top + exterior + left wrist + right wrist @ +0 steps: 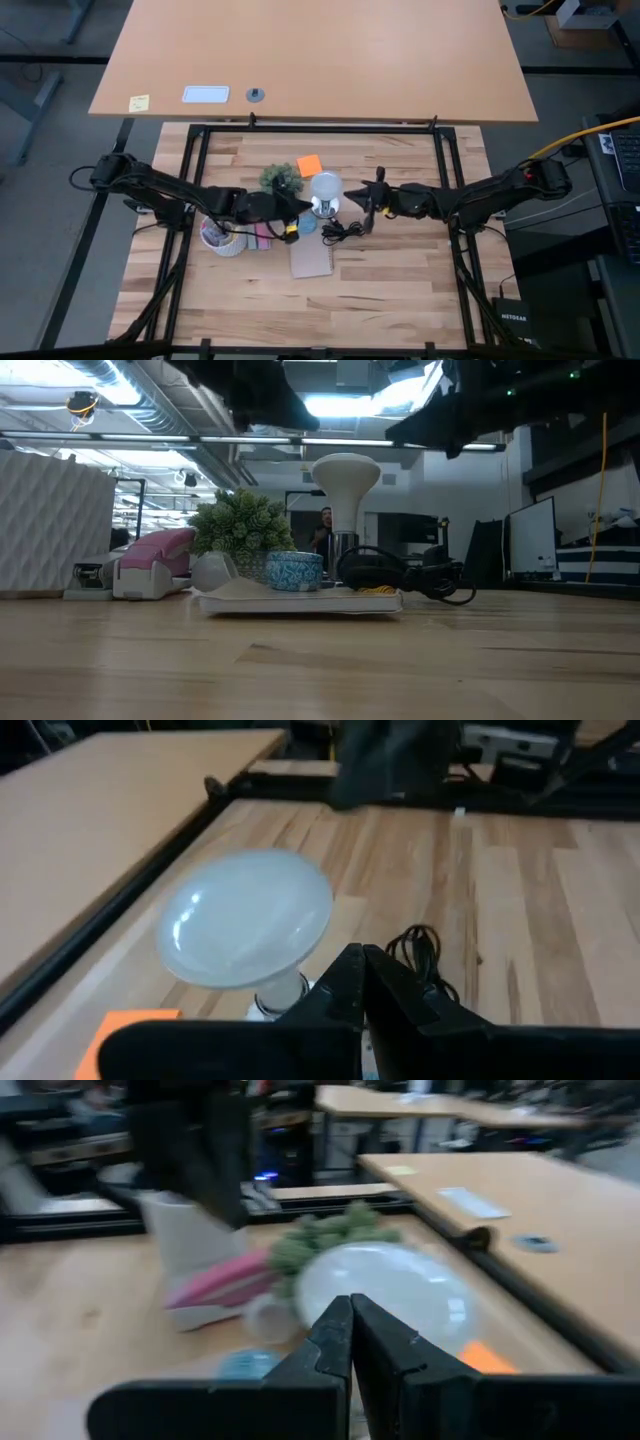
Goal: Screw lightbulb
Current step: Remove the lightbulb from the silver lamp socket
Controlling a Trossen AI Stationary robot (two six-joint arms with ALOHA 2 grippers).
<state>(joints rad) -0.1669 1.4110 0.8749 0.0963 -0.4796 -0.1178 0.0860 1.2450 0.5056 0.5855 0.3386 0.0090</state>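
While upright in the socket (345, 542), bulb (326, 186) sits just ahead of both tips, axis vertical, globe up. Left gripper (303, 203) pinched shut, empty, nearer. Right gripper (366, 193) shut too, empty, slightly farther off opposite side.

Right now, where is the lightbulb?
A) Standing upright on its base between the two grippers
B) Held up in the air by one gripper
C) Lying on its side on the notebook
A: the lightbulb stands globe-up on the table, neither shut gripper gripping it.
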